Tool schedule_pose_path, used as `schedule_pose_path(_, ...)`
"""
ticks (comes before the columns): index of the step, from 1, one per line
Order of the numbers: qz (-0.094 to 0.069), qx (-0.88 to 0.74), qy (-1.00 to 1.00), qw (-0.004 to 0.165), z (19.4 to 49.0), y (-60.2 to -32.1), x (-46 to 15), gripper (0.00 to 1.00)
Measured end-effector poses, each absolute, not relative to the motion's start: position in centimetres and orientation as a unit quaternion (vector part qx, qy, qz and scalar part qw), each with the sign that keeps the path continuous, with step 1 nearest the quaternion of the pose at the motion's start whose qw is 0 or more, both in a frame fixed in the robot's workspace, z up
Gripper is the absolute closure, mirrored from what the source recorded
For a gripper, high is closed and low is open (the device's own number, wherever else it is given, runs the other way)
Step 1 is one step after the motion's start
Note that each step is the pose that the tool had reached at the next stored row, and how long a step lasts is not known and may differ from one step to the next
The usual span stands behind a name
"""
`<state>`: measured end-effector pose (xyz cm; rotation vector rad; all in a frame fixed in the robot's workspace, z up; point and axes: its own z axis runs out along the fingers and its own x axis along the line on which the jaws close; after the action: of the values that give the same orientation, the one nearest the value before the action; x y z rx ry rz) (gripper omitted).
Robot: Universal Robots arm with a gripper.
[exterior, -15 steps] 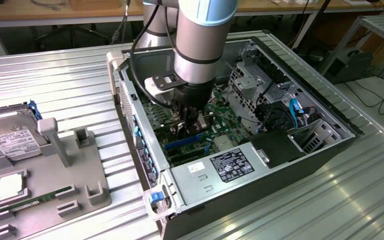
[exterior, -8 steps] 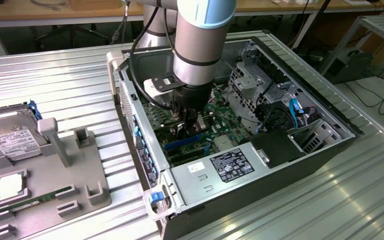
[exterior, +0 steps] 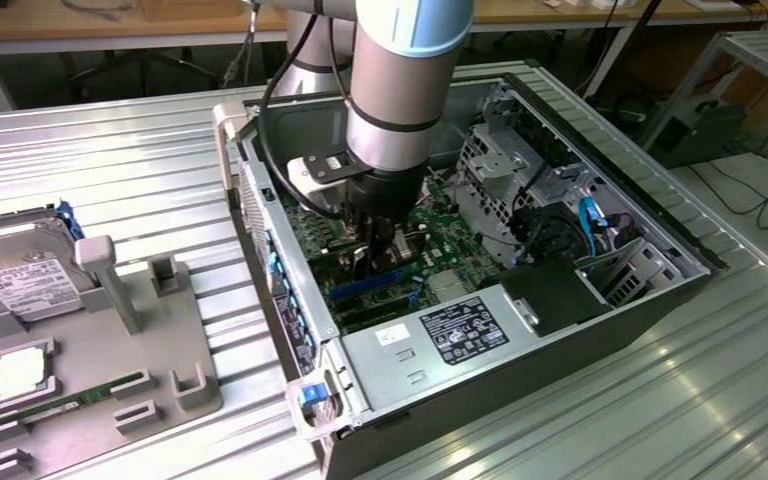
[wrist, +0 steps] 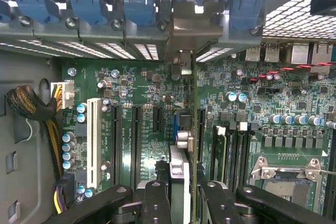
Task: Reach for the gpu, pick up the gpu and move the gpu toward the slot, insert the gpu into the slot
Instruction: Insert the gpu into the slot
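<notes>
The exterior view shows us the robot arm (exterior: 391, 90) reaching down into an open computer case (exterior: 651, 300) that lies on a ribbed metal table (exterior: 117, 170). The gripper (exterior: 381, 262) sits low over the green motherboard (exterior: 451, 250), pinching the gpu (exterior: 357, 258), which stands on edge just above the blue slot (exterior: 357, 288). To the exterior view's left we see a grey holder (exterior: 104, 340) carrying a silver hard drive (exterior: 17, 275) and a small green memory stick (exterior: 84, 398). In the wrist view we look along the card: the two black fingers (wrist: 157, 203) press against either side of the gpu (wrist: 193, 129), whose silver end bracket (wrist: 191, 24) meets the case's rear wall among the blue clips (wrist: 86, 3). The card's lower edge runs along the slot (wrist: 175, 124), though we cannot tell whether it is fully seated. A white slot (wrist: 93, 142), a bundle of yellow and black cables (wrist: 31, 108) and the processor socket (wrist: 289, 179) lie on either side.
</notes>
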<state>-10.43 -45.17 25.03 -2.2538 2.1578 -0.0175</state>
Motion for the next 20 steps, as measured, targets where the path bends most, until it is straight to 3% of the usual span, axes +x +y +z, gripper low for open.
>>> schedule_pose_path(20, -0.005, -0.722, 0.692, 0.010, 24.28, -45.17, -10.43, 0.72)
